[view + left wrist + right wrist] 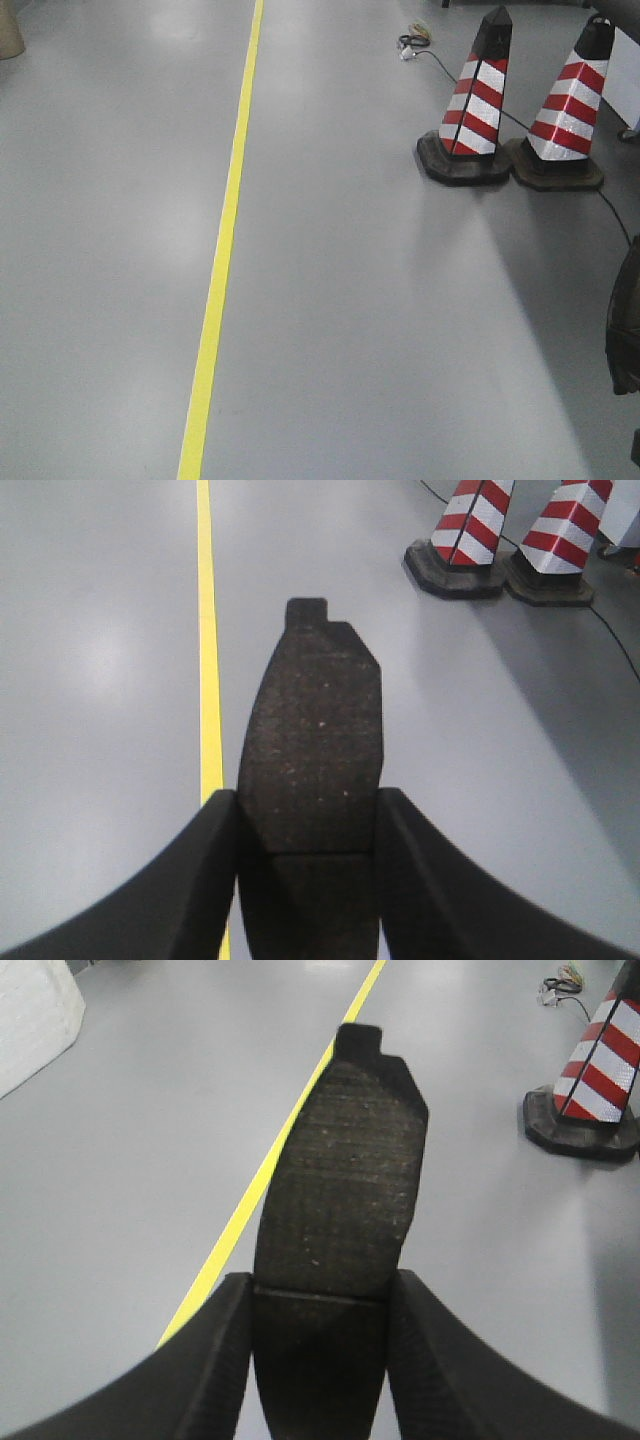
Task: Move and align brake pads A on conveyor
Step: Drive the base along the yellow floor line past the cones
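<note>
Each gripper, left [308, 825] and right [320, 1310], clamps a dark grey-brown, grooved, matte brake pad [312, 740] [345, 1180] pointing lengthwise straight ahead over grey floor [400, 330]; no conveyor is visible.

Grey glossy floor [380, 330] fills the front view. Yellow tape line [225, 240] runs along it, top to bottom, left of centre. Two red-and-white striped cones [478, 100] [572, 100] stand side by side at upper right, black bases touching or nearly so. Black cable [440, 65] leads from a coiled bundle behind the cones. White block [35, 1015] at upper left in right wrist view.
</note>
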`<state>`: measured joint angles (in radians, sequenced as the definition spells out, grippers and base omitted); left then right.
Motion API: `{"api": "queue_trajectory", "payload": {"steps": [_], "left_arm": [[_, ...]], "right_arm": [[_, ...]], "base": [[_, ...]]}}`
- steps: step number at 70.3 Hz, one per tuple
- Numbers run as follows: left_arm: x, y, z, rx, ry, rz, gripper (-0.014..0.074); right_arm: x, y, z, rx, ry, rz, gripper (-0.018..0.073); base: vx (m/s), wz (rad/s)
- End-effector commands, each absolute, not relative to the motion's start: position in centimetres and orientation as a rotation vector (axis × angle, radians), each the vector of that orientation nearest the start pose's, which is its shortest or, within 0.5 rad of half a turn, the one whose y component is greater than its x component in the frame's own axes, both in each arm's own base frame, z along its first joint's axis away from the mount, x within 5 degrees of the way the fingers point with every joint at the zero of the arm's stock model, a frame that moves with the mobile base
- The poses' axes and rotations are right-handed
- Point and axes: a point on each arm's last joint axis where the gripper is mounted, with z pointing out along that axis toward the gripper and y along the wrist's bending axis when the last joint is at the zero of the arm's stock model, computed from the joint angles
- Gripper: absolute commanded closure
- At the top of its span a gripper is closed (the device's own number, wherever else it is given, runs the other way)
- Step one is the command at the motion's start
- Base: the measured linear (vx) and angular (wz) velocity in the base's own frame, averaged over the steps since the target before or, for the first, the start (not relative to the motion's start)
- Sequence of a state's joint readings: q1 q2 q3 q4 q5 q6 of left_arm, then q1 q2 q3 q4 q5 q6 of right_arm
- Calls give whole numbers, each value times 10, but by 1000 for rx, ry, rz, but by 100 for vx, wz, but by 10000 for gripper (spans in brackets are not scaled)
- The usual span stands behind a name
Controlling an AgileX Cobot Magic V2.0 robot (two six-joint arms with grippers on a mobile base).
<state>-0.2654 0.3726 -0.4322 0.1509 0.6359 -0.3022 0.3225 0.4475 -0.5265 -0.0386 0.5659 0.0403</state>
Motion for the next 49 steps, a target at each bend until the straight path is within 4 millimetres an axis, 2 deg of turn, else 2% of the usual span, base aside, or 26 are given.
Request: {"api": "queue_trajectory", "payload": {"steps": [1,49], "left_arm": [[80,-14,293,40,1953,-214,468],[80,-14,293,40,1953,-214,468]], "right_arm": [[88,27,326,-297,1829,191,522],[88,27,326,-297,1829,191,522]], "base": [[62,-5],[59,0]]}}
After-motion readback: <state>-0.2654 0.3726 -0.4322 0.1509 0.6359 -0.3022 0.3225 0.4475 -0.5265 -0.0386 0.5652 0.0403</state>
